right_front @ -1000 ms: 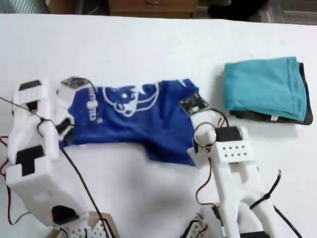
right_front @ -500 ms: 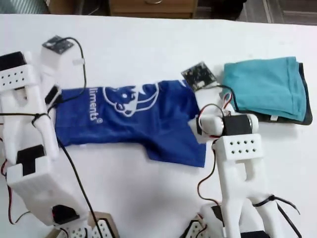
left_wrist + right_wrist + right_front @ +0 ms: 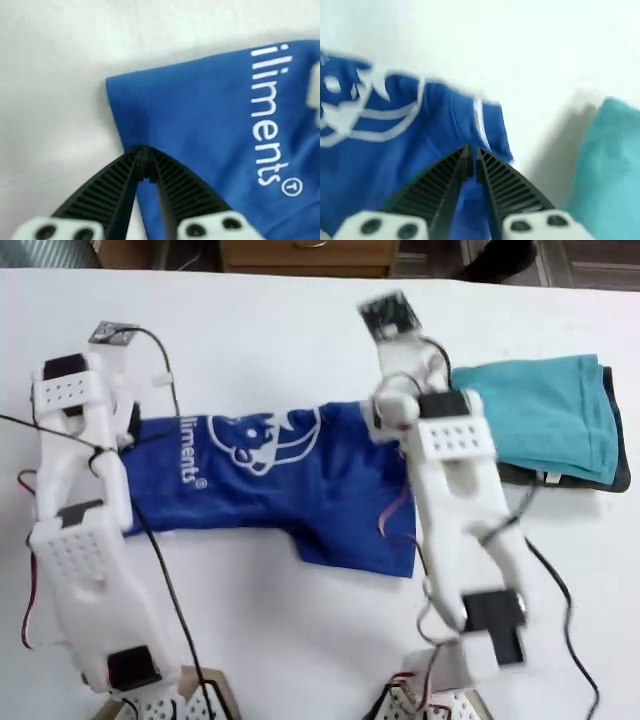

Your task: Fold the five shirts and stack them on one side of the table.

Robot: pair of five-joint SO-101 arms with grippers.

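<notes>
Where the left edge of the blue shirt [image 3: 290, 480] meets the white table [image 3: 300, 320], the left gripper [image 3: 143, 165] pinches the hem near a corner, its ribbed black jaws pressed together on the fabric. The shirt lies spread flat across the middle of the table, white print facing up, one sleeve jutting toward the arm bases. At its far right corner the right gripper [image 3: 471, 159] is moving over the blue cloth. Near that, at the table's right side, a folded teal shirt [image 3: 535, 415] rests on a folded dark shirt [image 3: 620, 478].
</notes>
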